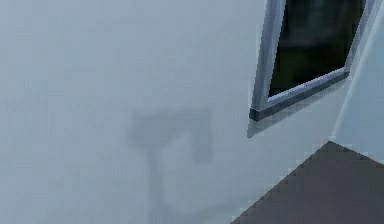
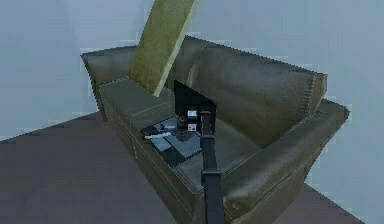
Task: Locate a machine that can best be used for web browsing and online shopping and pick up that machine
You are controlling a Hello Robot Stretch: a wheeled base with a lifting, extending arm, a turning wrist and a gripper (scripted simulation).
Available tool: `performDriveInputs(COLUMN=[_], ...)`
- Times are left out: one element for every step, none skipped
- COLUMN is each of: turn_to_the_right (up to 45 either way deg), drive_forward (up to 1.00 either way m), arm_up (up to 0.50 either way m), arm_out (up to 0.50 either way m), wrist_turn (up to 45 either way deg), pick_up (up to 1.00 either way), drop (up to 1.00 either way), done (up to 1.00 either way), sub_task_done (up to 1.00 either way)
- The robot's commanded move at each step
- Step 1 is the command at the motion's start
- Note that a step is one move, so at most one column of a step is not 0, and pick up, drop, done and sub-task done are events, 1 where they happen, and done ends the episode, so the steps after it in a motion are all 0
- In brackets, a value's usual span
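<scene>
While the forward view looks at a pale wall (image 1: 120,90) with a grey-framed window (image 1: 305,50) and some dark floor (image 1: 320,190), the arm side view has an olive sofa (image 2: 270,100). On the sofa's seat sits the laptop (image 2: 192,104), lid up, black screen, grey base flat on the cushion. A tan slab (image 2: 165,45) leans on the sofa's back. The pincer (image 2: 160,131) is at the laptop; can't tell if it's holding anything.

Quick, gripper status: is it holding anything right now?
Gripper: cannot tell whether it holds anything; its far end shows against the open dark laptop standing on the olive-green cushioned sofa.
</scene>
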Motion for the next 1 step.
performDriveInputs(turn_to_the_right=[0.0], drive_forward=[0.0], arm_up=[0.0], arm_out=[0.0], wrist_turn=[18.0], pick_up=[0.0], drop=[0.0], done=[0.0], sub_task_done=[0.0])
